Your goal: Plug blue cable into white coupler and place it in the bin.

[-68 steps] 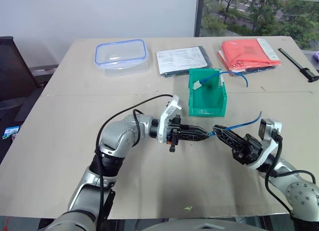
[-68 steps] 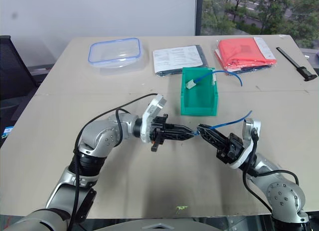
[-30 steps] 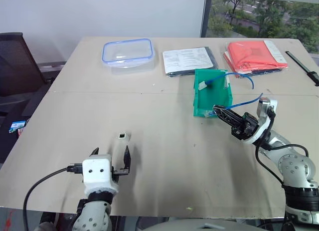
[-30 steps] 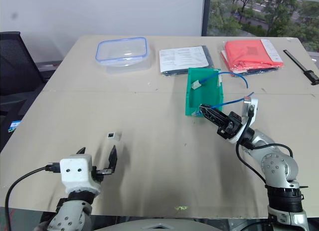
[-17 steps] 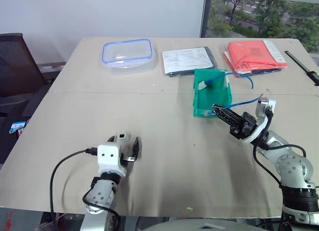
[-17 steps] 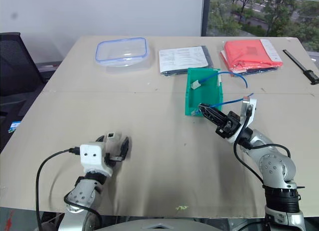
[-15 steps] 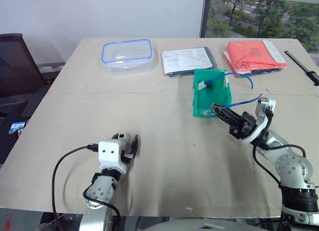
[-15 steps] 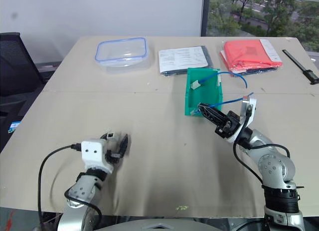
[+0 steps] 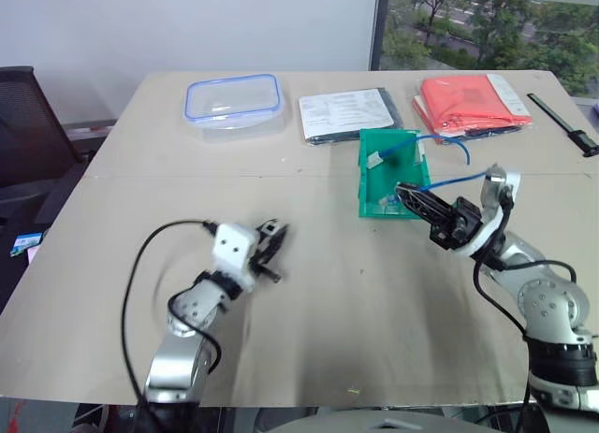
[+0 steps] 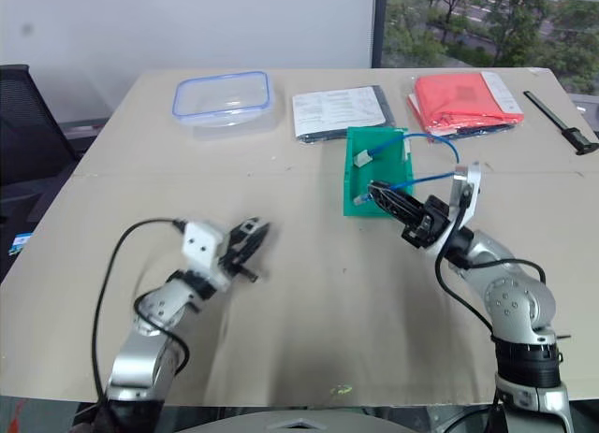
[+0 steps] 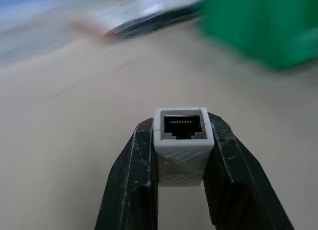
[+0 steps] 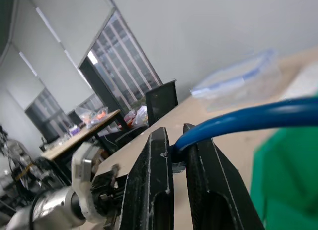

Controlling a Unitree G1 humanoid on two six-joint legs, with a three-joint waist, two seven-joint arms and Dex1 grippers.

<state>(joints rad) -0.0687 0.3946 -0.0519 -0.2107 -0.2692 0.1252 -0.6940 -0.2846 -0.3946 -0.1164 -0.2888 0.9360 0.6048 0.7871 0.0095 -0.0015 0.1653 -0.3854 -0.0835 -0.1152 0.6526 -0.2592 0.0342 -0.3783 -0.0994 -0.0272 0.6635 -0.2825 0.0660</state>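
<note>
Two claws are working over the tan bench [image 9: 122,152]. On the near left, the left claw [image 11: 180,140] is clamping the white coupler [image 11: 181,138] between its black fingers [image 11: 133,180], the dark socket facing back toward the wrist camera; in the head views this claw [image 9: 273,241] is hovering just above the bench, pointing right. On the right, the right claw [image 9: 408,194] is pinching the blue cable [image 12: 258,115] close to its plug end, with its tip sitting at the near front of the bin. That cable [image 9: 459,179] is arcing back over the right wrist. Another blue cable [image 9: 402,149] with a white coupler is lying inside the bin, trailing over its far right edge. Far across the bench are lying a clear food box [image 9: 232,99], a sheet of papers [image 9: 344,112] and a red folder [image 9: 473,99].
</note>
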